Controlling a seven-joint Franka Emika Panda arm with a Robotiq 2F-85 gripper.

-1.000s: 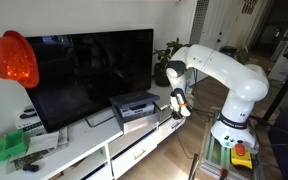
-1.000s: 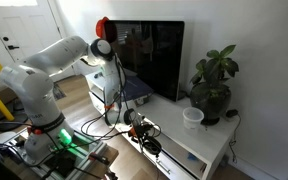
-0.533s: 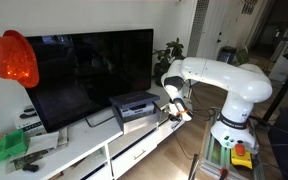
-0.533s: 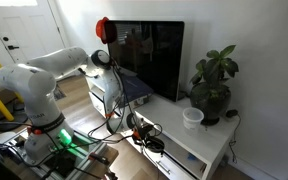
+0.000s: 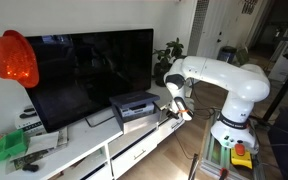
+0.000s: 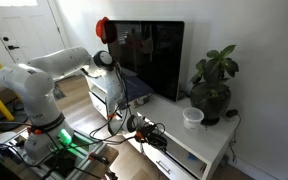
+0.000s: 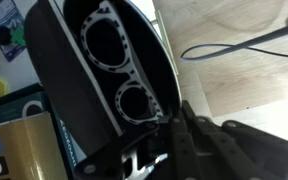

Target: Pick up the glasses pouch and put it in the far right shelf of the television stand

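While a TV (image 5: pixel 89 75), a black box (image 5: pixel 134 104) and loose cables (image 6: pixel 134 128) crowd the desk (image 5: pixel 94 152), the pincer (image 5: pixel 175 106), lower and nearer the desk's front than a second ago, has the dark pouch (image 7: pixel 114 80) gripped between its fingers.

I can't read the jaws on my gripper (image 5: pixel 181 110) in an exterior view; it's too small there. In the wrist view its blurred, dark bulk is cropped at the edges, hiding whatever lies beyond the gripper.
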